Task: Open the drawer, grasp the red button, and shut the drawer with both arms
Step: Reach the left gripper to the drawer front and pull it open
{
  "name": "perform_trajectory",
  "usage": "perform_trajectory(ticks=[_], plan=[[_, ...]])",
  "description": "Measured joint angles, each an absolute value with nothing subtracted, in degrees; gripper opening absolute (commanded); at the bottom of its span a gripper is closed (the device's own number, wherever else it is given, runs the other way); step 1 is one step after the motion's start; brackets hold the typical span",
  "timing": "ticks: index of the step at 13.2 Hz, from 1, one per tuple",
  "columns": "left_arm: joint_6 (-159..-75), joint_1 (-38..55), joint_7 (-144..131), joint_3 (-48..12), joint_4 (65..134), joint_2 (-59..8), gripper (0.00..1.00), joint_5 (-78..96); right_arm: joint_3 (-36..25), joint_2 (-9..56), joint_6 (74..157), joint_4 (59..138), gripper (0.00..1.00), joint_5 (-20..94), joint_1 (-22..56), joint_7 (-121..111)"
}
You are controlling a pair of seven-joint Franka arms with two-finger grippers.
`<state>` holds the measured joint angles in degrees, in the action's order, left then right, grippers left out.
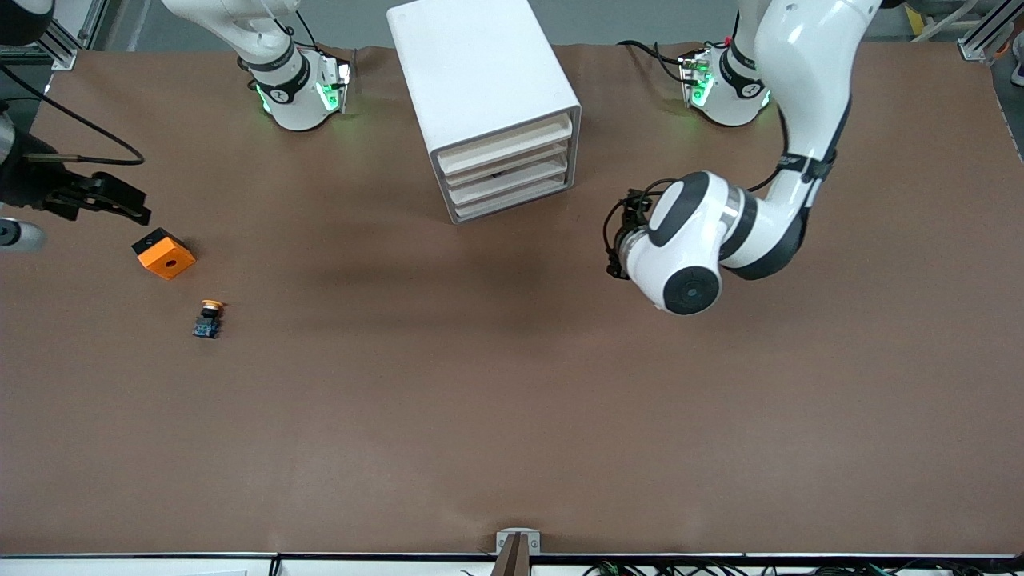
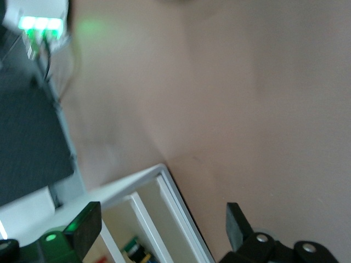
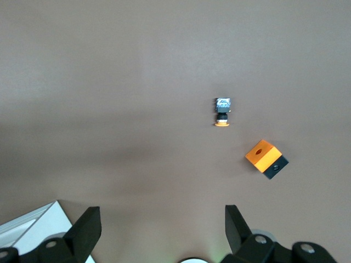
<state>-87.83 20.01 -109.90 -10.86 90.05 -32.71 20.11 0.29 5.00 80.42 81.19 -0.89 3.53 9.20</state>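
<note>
The left gripper (image 2: 159, 233) hangs with its fingers spread and empty over bare worktop (image 1: 512, 416) just beside the white drawer cabinet (image 1: 488, 96), toward the left arm's end. The right gripper (image 1: 104, 196) is likewise released and empty, over the worktop's edge at the right arm's end, well above the orange cube (image 1: 164, 254). The drawers look closed in the front view; the left wrist view shows something small and dark inside the cabinet, too unclear to name, and no red-capped button shows. A yellow-orange-capped button (image 1: 210, 318) lies nearer the camera than the cube. Risk: grabbing this lookalike, or tipping the cabinet while pulling. The middle worktop offers ample room.
</note>
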Motion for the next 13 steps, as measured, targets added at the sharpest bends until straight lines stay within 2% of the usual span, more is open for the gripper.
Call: perform_trajectory(ticks=[8,9,11,13], plan=[[-86.72,22.95,-121.93,-10.84,90.14,-40.77,1.00,36.94,0.41,4.99,77.31,81.14,1.00,-0.78,11.34,24.73],[-86.17,22.96,-122.40,-10.84,90.13,-41.51,0.95,38.46,0.43,4.99,77.26,81.11,1.00,-0.75,12.58,27.03],[-85.30,23.18,-123.20,-10.86,90.10,-42.17,0.93,41.66,0.45,4.99,77.21,81.01,1.00,-0.53,15.28,32.02],[-84.67,23.93,-124.27,-10.89,89.97,-42.17,0.86,44.18,0.47,4.99,77.20,80.94,1.00,1.54,17.53,37.55]])
